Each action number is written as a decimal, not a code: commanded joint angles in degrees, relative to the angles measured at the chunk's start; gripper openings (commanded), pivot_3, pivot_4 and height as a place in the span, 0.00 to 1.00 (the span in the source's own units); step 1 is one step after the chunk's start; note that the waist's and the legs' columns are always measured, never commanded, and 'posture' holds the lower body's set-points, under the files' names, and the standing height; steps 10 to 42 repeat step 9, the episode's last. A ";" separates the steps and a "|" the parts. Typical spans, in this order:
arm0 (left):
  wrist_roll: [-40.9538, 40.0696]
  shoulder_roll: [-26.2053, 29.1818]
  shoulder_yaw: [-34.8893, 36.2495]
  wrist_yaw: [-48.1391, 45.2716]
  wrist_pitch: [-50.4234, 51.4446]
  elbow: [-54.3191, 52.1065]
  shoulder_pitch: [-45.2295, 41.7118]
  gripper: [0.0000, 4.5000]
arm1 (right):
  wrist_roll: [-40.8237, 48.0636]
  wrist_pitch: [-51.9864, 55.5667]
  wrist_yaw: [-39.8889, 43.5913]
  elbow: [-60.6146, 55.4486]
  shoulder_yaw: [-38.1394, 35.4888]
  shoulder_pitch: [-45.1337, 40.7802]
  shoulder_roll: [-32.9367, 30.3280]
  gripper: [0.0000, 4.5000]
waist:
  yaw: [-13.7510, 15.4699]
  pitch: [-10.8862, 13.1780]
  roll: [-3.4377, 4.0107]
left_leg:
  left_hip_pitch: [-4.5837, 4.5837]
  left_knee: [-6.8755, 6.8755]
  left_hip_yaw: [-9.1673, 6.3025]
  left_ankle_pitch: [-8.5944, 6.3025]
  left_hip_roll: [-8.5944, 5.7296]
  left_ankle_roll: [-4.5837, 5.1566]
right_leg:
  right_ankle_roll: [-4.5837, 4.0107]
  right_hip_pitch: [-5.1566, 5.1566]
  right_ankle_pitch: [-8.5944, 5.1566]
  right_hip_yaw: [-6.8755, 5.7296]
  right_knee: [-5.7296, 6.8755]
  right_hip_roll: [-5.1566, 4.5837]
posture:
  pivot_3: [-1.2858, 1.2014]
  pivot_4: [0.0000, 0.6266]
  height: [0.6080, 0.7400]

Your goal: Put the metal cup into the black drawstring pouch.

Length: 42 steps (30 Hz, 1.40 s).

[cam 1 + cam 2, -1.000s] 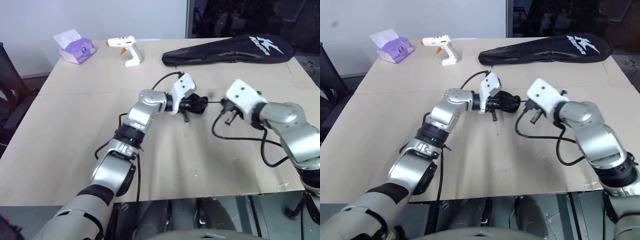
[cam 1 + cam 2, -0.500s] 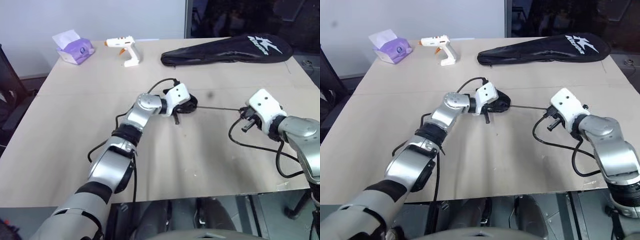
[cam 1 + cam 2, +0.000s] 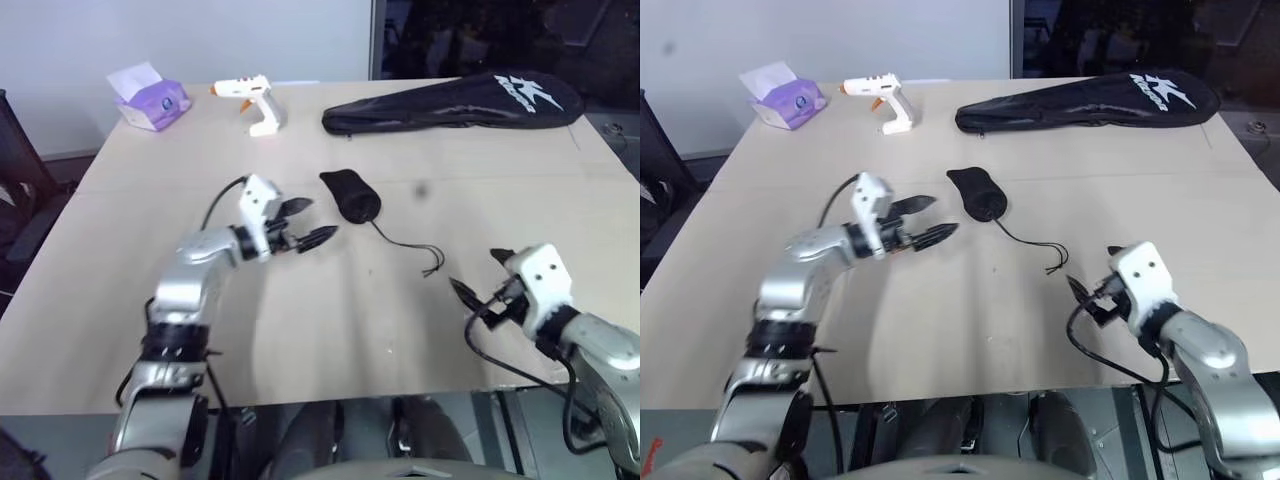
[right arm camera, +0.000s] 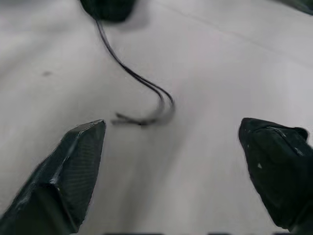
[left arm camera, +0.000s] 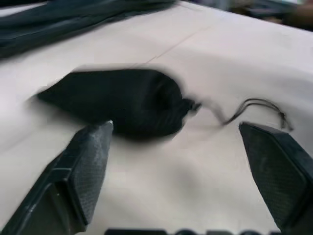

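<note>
The black drawstring pouch point(image 3: 350, 195) lies closed and bulging in the middle of the table, and its thin cord point(image 3: 410, 248) trails toward the front right. The metal cup is hidden. My left gripper point(image 3: 312, 222) hovers just left of the pouch, open and empty, pointing at it. In the left wrist view the pouch point(image 5: 122, 100) lies beyond the spread fingers point(image 5: 90, 161). My right gripper point(image 3: 478, 275) is open and empty near the front right, just short of the cord's end. The right wrist view has the cord point(image 4: 142, 81) lying slack on the table.
A long black racket cover point(image 3: 450, 100) with a white logo lies along the far right. A white glue gun point(image 3: 250, 100) and a purple tissue box point(image 3: 150, 100) stand at the far left. The table's front edge point(image 3: 400, 395) runs close below the right gripper.
Both grippers opened. The left let go of the pouch and drew away to the left. The right released the taut cord and pulled back toward the front edge. The cord now lies slack.
</note>
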 commanded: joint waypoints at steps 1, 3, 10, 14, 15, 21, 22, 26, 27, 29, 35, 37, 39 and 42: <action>-2.90 0.69 6.46 6.07 2.68 -11.49 8.40 0.99 | 1.71 -5.91 -1.11 -5.26 -6.68 5.06 2.25 0.98 | 0.07 -0.02 0.01 | 0.03 0.00 0.01 -0.02 -0.01 0.03 | 0.00 0.02 0.00 0.01 0.00 -0.02 | 0.52 0.24 1.00; -4.20 -0.35 10.56 10.41 4.17 -16.33 13.67 0.99 | 3.77 -9.26 -0.85 -5.92 -8.64 7.82 4.46 0.98 | 0.21 -0.02 -0.01 | 0.06 0.00 0.01 -0.13 0.00 0.20 | 0.00 0.05 0.00 0.01 0.00 -0.03 | 0.52 0.24 1.00; -6.58 -3.17 15.76 18.51 6.08 -25.72 23.27 0.99 | 3.79 -15.70 -1.32 -5.11 -10.61 12.06 6.01 0.98 | 0.45 -0.07 0.03 | 0.14 0.00 0.01 -0.15 0.03 0.23 | -0.01 0.12 0.00 -0.02 0.03 -0.03 | 0.52 0.24 1.00; -6.58 -3.17 15.76 18.51 6.08 -25.72 23.27 0.99 | 3.79 -15.70 -1.32 -5.11 -10.61 12.06 6.01 0.98 | 0.45 -0.07 0.03 | 0.14 0.00 0.01 -0.15 0.03 0.23 | -0.01 0.12 0.00 -0.02 0.03 -0.03 | 0.52 0.24 1.00; -6.58 -3.17 15.76 18.51 6.08 -25.72 23.27 0.99 | 3.79 -15.70 -1.32 -5.11 -10.61 12.06 6.01 0.98 | 0.45 -0.07 0.03 | 0.14 0.00 0.01 -0.15 0.03 0.23 | -0.01 0.12 0.00 -0.02 0.03 -0.03 | 0.52 0.24 1.00; -6.58 -3.17 15.76 18.51 6.08 -25.72 23.27 0.99 | 3.79 -15.70 -1.32 -5.11 -10.61 12.06 6.01 0.98 | 0.45 -0.07 0.03 | 0.14 0.00 0.01 -0.15 0.03 0.23 | -0.01 0.12 0.00 -0.02 0.03 -0.03 | 0.52 0.24 1.00; -6.58 -3.17 15.76 18.51 6.08 -25.72 23.27 0.99 | 3.79 -15.70 -1.32 -5.11 -10.61 12.06 6.01 0.98 | 0.45 -0.07 0.03 | 0.14 0.00 0.01 -0.15 0.03 0.23 | -0.01 0.12 0.00 -0.02 0.03 -0.03 | 0.52 0.24 1.00; -6.58 -3.17 15.76 18.51 6.08 -25.72 23.27 0.99 | 3.79 -15.70 -1.32 -5.11 -10.61 12.06 6.01 0.98 | 0.45 -0.07 0.03 | 0.14 0.00 0.01 -0.15 0.03 0.23 | -0.01 0.12 0.00 -0.02 0.03 -0.03 | 0.52 0.24 1.00; -6.58 -3.17 15.76 18.51 6.08 -25.72 23.27 0.99 | 3.79 -15.70 -1.32 -5.11 -10.61 12.06 6.01 0.98 | 0.45 -0.07 0.03 | 0.14 0.00 0.01 -0.15 0.03 0.23 | -0.01 0.12 0.00 -0.02 0.03 -0.03 | 0.52 0.24 1.00; -6.58 -3.17 15.76 18.51 6.08 -25.72 23.27 0.99 | 3.79 -15.70 -1.32 -5.11 -10.61 12.06 6.01 0.98 | 0.45 -0.07 0.03 | 0.14 0.00 0.01 -0.15 0.03 0.23 | -0.01 0.12 0.00 -0.02 0.03 -0.03 | 0.52 0.24 1.00; -6.58 -3.17 15.76 18.51 6.08 -25.72 23.27 0.99 | 3.79 -15.70 -1.32 -5.11 -10.61 12.06 6.01 0.98 | 0.45 -0.07 0.03 | 0.14 0.00 0.01 -0.15 0.03 0.23 | -0.01 0.12 0.00 -0.02 0.03 -0.03 | 0.52 0.24 1.00; -6.58 -3.17 15.76 18.51 6.08 -25.72 23.27 0.99 | 3.79 -15.70 -1.32 -5.11 -10.61 12.06 6.01 0.98 | 0.45 -0.07 0.03 | 0.14 0.00 0.01 -0.15 0.03 0.23 | -0.01 0.12 0.00 -0.02 0.03 -0.03 | 0.52 0.24 1.00; -6.58 -3.17 15.76 18.51 6.08 -25.72 23.27 0.99 | 3.79 -15.70 -1.32 -5.11 -10.61 12.06 6.01 0.98 | 0.45 -0.07 0.03 | 0.14 0.00 0.01 -0.15 0.03 0.23 | -0.01 0.12 0.00 -0.02 0.03 -0.03 | 0.52 0.24 1.00; -6.58 -3.17 15.76 18.51 6.08 -25.72 23.27 0.99 | 3.79 -15.70 -1.32 -5.11 -10.61 12.06 6.01 0.98 | 0.45 -0.07 0.03 | 0.14 0.00 0.01 -0.15 0.03 0.23 | -0.01 0.12 0.00 -0.02 0.03 -0.03 | 0.52 0.24 1.00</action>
